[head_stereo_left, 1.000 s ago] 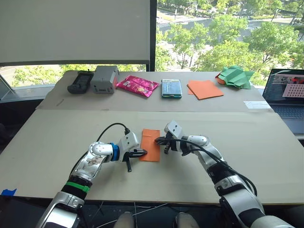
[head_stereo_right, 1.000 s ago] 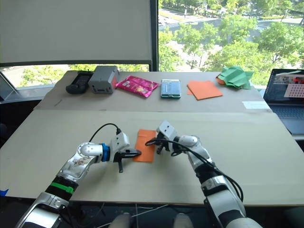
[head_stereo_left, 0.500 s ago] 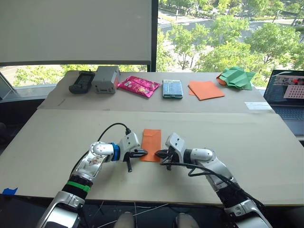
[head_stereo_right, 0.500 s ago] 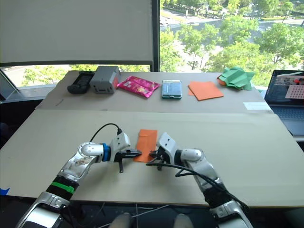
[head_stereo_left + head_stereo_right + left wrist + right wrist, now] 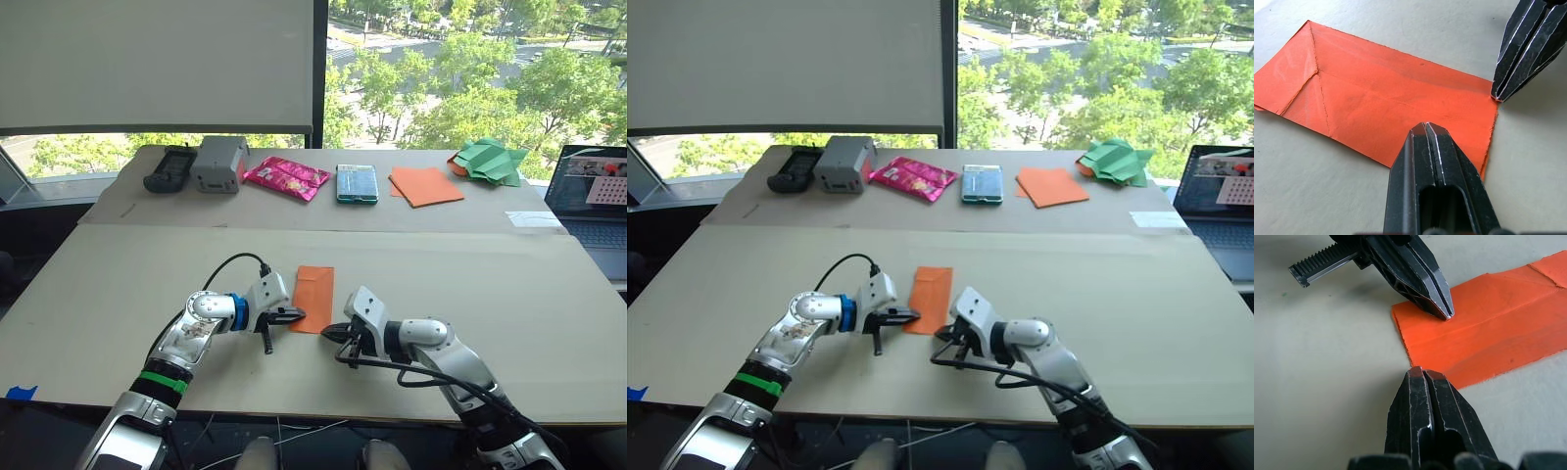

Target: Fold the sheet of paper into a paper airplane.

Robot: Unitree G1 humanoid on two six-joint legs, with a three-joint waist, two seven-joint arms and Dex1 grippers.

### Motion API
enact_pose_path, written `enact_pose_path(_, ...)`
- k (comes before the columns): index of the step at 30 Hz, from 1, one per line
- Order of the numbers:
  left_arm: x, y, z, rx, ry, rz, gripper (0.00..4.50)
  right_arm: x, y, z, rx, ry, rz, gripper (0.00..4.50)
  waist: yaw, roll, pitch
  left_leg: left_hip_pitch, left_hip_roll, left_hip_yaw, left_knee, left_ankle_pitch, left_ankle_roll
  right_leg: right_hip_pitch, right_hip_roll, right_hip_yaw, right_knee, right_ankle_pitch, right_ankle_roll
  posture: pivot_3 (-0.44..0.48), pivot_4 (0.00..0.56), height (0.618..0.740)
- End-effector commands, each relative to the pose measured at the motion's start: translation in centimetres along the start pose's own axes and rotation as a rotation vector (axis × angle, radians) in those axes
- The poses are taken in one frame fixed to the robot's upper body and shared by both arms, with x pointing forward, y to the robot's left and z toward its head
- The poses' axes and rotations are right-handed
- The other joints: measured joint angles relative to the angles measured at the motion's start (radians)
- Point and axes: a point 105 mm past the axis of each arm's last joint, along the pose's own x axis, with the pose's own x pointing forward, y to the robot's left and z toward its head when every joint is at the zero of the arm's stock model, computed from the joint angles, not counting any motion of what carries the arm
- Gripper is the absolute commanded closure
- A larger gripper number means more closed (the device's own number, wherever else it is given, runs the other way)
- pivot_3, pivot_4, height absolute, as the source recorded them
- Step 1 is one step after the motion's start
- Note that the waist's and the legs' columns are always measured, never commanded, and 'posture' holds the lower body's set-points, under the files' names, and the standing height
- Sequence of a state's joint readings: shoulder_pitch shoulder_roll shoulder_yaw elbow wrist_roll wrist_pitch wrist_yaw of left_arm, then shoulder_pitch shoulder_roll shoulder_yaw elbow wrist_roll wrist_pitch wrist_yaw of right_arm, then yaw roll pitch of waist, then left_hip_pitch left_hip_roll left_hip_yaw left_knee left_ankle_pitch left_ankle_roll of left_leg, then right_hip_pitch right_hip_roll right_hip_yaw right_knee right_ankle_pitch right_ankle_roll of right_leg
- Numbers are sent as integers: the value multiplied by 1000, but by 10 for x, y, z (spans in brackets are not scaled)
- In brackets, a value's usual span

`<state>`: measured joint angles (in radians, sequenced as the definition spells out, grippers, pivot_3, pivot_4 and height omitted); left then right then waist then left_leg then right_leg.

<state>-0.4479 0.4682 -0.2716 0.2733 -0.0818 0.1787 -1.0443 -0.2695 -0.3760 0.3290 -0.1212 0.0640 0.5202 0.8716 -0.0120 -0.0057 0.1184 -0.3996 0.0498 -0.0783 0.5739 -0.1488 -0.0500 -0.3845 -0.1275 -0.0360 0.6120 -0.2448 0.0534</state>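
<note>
The sheet of paper lies flat on the near table as a narrow orange rectangle, with crease lines and a folded corner at its far end. My left gripper is shut, its tip resting on the paper's near left corner. My right gripper is also shut. Its tip sits at the paper's near right corner, right at the edge, and holds nothing.
On the far table stand a black handset, a grey box, a pink snack pack, a blue-green packet, a smooth orange square and green crumpled paper. A laptop is at the right.
My right gripper has pulled back from the paper's right side toward me, down to its near right corner. The left gripper and the paper have stayed in place.
</note>
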Motion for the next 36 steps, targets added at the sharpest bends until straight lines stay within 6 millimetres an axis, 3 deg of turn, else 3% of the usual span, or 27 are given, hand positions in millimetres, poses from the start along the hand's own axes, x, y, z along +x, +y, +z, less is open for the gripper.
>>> enact_pose_path(1,-5,4,-2,-11,18,19,4500,-2,5,-11,66,28,8,4446,0,0,0,0,0,0,0,0,0,0,0,0,0,0,0,0,150,702)
enact_pose_path(3,-10,7,1,-15,8,35,4500,-6,0,6,62,-44,-15,4446,0,-1,2,-1,0,0,0,0,0,-1,0,0,0,0,0,0,150,702)
enact_pose_path(5,-26,16,13,-32,-38,82,4500,-22,-5,42,60,-201,-41,4446,-1,-1,5,-5,0,0,0,0,0,-3,0,0,0,0,0,0,150,702)
enact_pose_path(7,-40,22,22,-38,-69,119,4500,-36,-6,63,59,-299,-59,4446,-1,-1,8,-7,0,0,0,3,5,-3,0,0,1,1,1,0,150,702)
enact_pose_path(10,-50,23,28,-38,-80,137,4500,-46,-6,74,69,-342,-85,4446,0,-2,11,-8,0,-1,-1,5,8,-3,0,0,1,1,1,0,150,702)
enact_pose_path(15,-50,24,23,-42,-60,150,4500,-51,-10,70,90,-322,-132,4446,10,-2,12,-6,0,0,-1,0,-1,-4,-1,-2,-3,0,0,0,150,702)
enact_pose_path(25,-2,23,45,32,-96,63,4500,-58,-14,78,87,-345,-161,4446,24,-4,13,-7,0,0,-1,0,0,-3,-1,-2,-3,1,1,0,150,702)
enact_pose_path(30,27,21,68,82,-139,2,4500,-63,-23,98,80,-404,-195,4446,24,-5,13,-9,0,0,0,5,8,-2,-1,-2,-3,1,2,0,150,702)
enact_pose_path(36,46,14,74,107,-151,-52,4500,-62,-30,108,56,-413,-229,4446,21,-5,13,-9,0,0,-1,5,8,-2,-1,-2,-2,1,2,0,150,702)
